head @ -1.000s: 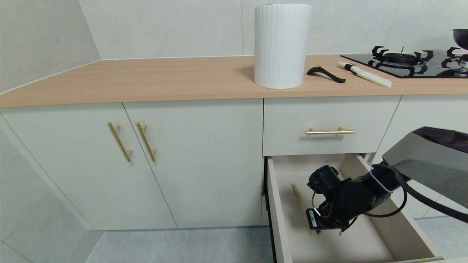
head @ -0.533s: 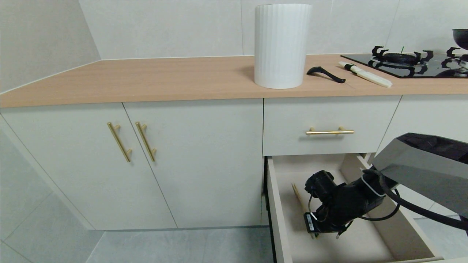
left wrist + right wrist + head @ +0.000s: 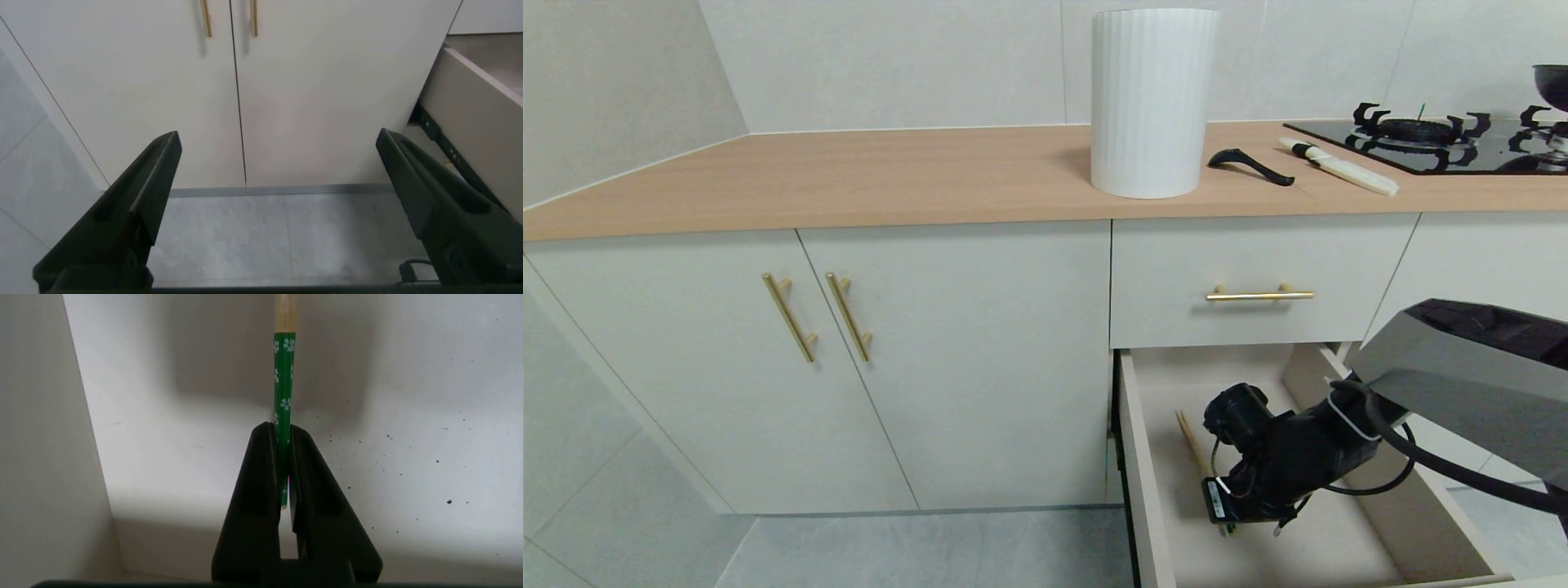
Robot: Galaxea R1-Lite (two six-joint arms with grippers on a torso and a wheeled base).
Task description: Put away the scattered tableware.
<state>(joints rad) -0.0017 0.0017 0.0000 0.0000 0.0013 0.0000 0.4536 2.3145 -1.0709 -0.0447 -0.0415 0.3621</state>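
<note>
Right wrist view: right tool (image 3: 283, 434) clamped on green-ended chopstick (image 3: 283, 367) in drawer (image 3: 417, 416); left tool (image 3: 276, 145) spread wide

Brightness: the kitchen in the head view is lit evenly and brightly by diffuse light.
Source: light is received from above, and a dim band is left under the countertop (image 3: 890, 175) edge.
Countertop shadow: a faint, soft shadow is cast beside the base of the white canister (image 3: 1152, 98).
Glare: pale reflections are carried on the glossy black cooktop (image 3: 1421, 155).
Drawer: the drawer (image 3: 1143, 490) floor is darkened beneath the right arm. In the right wrist view a broad soft shadow is thrown around the green chopstick (image 3: 283, 392).
Left wrist view: the cabinet doors (image 3: 327, 82) are lit flatly, and the left gripper (image 3: 278, 143) is shown as a dark silhouette.
Distortion: cabinet lines are splayed toward the head view's left edge.
</note>
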